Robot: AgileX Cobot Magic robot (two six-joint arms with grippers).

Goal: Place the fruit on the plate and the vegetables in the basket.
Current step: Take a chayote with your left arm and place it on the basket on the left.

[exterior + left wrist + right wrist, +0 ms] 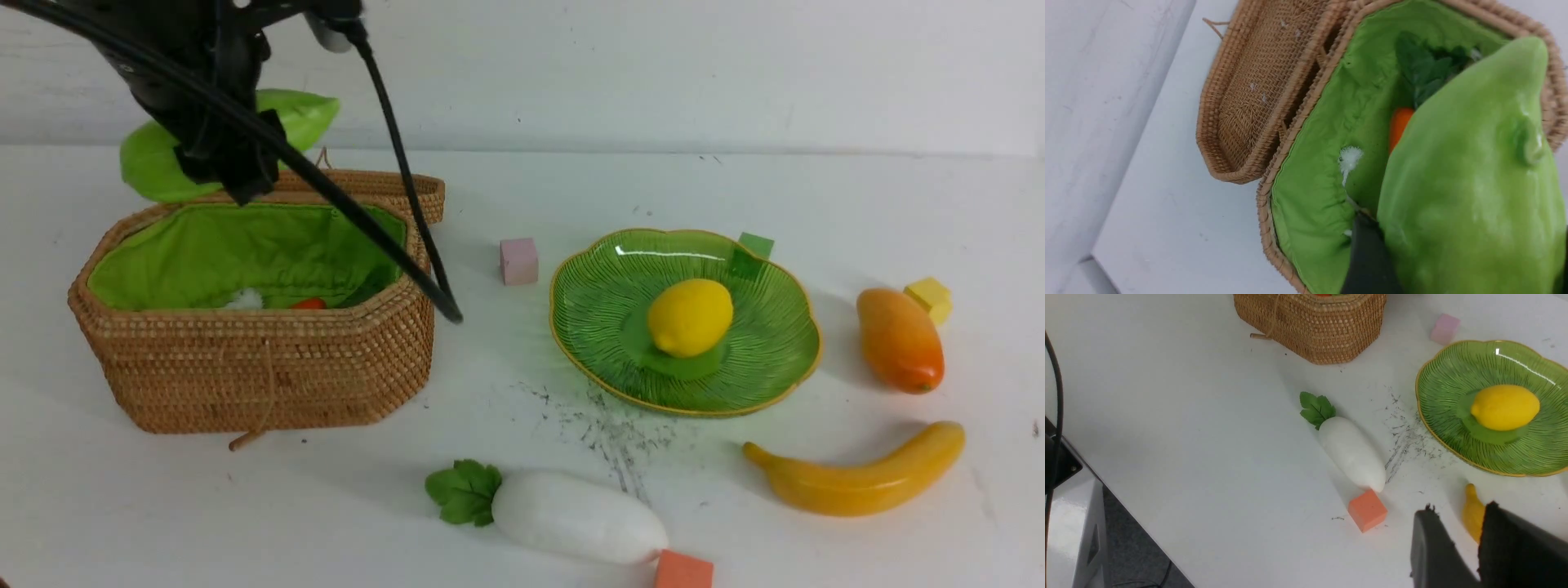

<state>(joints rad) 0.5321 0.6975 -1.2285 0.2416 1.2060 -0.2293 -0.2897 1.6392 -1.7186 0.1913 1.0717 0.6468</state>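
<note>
Looking from the front, the left fingers (233, 167) hang just above the back rim of the open basket (261, 367). They are clamped on the light green gourd (155, 167), which sticks out either side of them. Deep inside the basket a bit of the carrot (309, 304) shows. The radish (575, 514) lies on the surface (245, 506) in front of the basket, off to its right. Farther right of the basket sits the plate (596, 359) holding the lemon (690, 317). The mango (898, 339) and banana (857, 482) lie farthest from the basket.

From the left wrist, the gourd (1470, 183) fills the view over the basket's green lining, one dark finger pressed to its side and the carrot (1399, 122) below.

From the right wrist, the right fingers (1433, 547) stand slightly apart, holding nothing, well away from the basket.

I'd say the gourd is about to be dropped in. That calls for lowering it clear of the basket's rim and parting the left fingers; the radish would be the last vegetable left outside.
</note>
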